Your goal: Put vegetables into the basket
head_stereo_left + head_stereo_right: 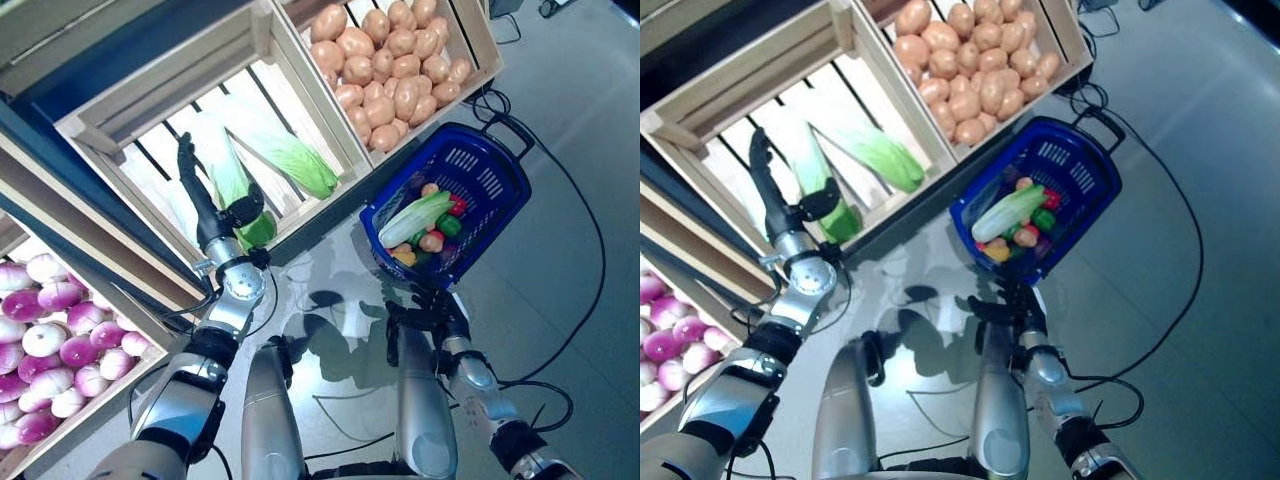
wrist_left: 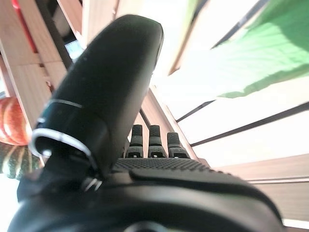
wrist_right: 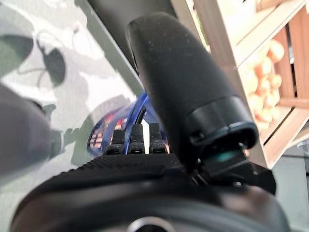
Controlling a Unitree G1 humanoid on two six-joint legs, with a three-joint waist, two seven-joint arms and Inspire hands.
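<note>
Vegetables lay about: two pale green-leafed cabbages (image 1: 275, 150) in a slatted wooden crate (image 1: 120, 110); another lay among mixed produce in the blue basket (image 1: 495, 175) on the floor; the left robot hand (image 1: 195, 185) reached into the crate, fingers straight, empty; the right robot hand (image 1: 435, 315) was open at the basket's near end.

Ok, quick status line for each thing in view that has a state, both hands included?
Left hand: fingers straight, open, reaching into the wooden slatted crate, holding nothing.
Right hand: open by the blue plastic basket, at its near end.
Blue plastic basket: partly filled with mixed vegetables.
Pale green cabbages: lying loose in the crate.
</note>
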